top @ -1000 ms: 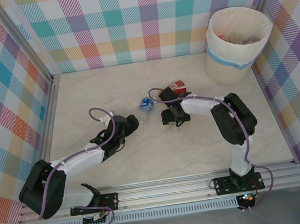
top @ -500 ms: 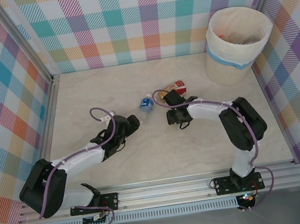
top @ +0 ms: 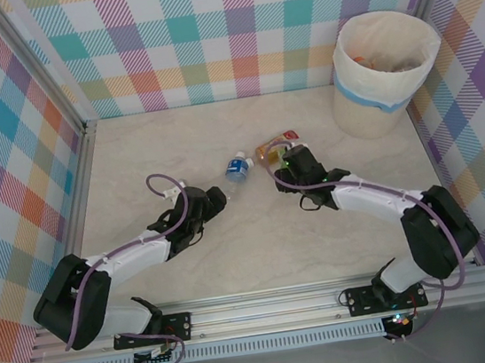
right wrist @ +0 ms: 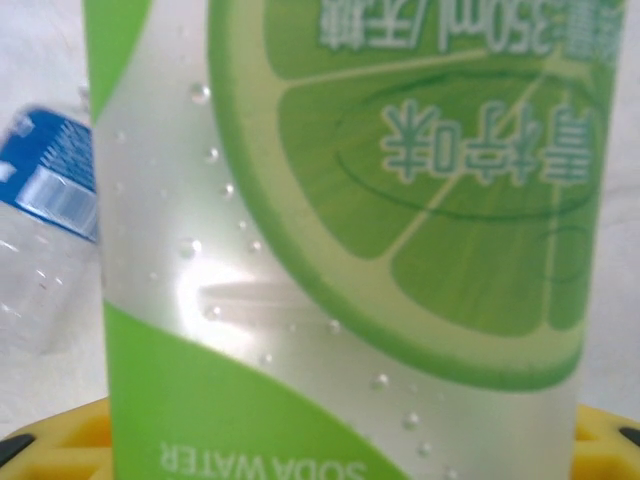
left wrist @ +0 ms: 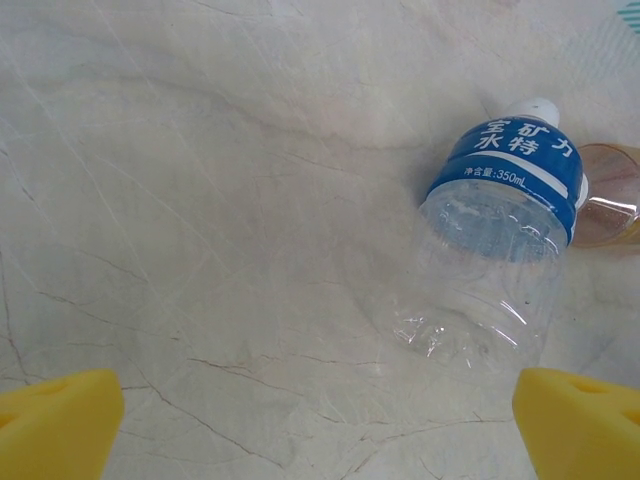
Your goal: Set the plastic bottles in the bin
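At the left, the left gripper (top: 215, 200) is hovering low over the marbled bench (top: 149, 149) with its yellow pads (left wrist: 55, 420) spread wide and nothing between them. Just ahead of it, a clear blue-labelled bottle (top: 238, 168) with a white cap is lying on its side on the bench, apart from the pads. Beside that bottle's cap end, an amber-tinted red-labelled bottle (top: 275, 146) is also lying on the bench near the middle. The right gripper (top: 288, 159) is sitting just by it, pinching a lime-labelled bottle (right wrist: 350, 250) between its yellow pads; the label, reading "SODA WATER", is appearing upside down to the wrist camera. At the far right corner, the bin (top: 367, 107) is standing upright, well apart from both grippers, with several bottles (top: 379, 62) lying inside.
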### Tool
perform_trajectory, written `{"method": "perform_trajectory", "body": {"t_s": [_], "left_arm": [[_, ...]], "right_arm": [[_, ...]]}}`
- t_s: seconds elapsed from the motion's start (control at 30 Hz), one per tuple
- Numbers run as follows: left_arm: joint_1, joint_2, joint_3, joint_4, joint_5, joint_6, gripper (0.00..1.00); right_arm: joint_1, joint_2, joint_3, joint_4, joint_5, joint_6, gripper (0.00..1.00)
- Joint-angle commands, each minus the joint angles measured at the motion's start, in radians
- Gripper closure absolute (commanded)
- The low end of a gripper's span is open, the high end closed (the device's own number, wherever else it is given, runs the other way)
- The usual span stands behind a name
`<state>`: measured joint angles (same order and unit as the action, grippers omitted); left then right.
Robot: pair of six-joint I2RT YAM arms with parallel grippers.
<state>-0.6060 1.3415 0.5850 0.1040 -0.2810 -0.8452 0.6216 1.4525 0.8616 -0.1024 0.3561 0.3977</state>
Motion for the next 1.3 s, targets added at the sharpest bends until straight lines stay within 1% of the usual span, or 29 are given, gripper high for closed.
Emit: {"method": "perform_trajectory", "body": {"t_s": [0.0,0.13,0.23,0.43,0.5,0.6,0.7,0.8,0.87,0.93,0.97,1.1,1.27], "left_arm": [[0.011,0.008,0.020,0.011,-0.012,-0.005,0.00],[0.011,0.009,0.023,0.010,-0.010,-0.012,0.00],[0.010,0.011,0.023,0.011,-0.009,-0.024,0.00],[0.011,0.018,0.028,0.013,-0.007,-0.036,0.00],[0.011,0.022,0.030,0.013,-0.003,-0.043,0.00],[0.011,0.026,0.033,0.017,0.008,-0.053,0.00],[0.011,0.025,0.033,0.023,0.020,-0.061,0.00],[0.011,0.015,0.030,0.034,0.034,-0.055,0.00],[0.012,0.008,0.029,0.037,0.043,-0.039,0.00],[0.011,-0.003,0.026,0.035,0.043,-0.028,0.00],[0.011,-0.011,0.019,0.037,0.037,-0.029,0.00],[0.011,-0.046,-0.014,0.052,0.005,-0.041,0.00],[0.011,-0.099,-0.039,0.037,-0.026,-0.040,0.00]], "right_arm": [[0.004,-0.093,-0.029,0.121,0.073,-0.049,0.47],[0.005,-0.179,-0.068,0.208,0.147,-0.077,0.48],[0.004,-0.229,-0.078,0.266,0.186,-0.131,0.49],[-0.001,-0.284,-0.069,0.400,0.219,-0.287,0.48],[-0.015,-0.284,-0.052,0.436,0.217,-0.316,0.48],[-0.057,-0.272,-0.022,0.475,0.204,-0.317,0.48],[-0.122,-0.254,0.010,0.522,0.153,-0.313,0.48],[-0.205,-0.238,0.081,0.512,0.065,-0.284,0.49],[-0.287,-0.223,0.151,0.453,-0.031,-0.227,0.48],[-0.389,-0.198,0.251,0.337,-0.154,-0.116,0.48],[-0.429,-0.182,0.287,0.311,-0.195,-0.088,0.48],[-0.532,-0.111,0.382,0.307,-0.243,-0.069,0.48],[-0.663,0.006,0.547,0.231,-0.354,0.058,0.48]]}}
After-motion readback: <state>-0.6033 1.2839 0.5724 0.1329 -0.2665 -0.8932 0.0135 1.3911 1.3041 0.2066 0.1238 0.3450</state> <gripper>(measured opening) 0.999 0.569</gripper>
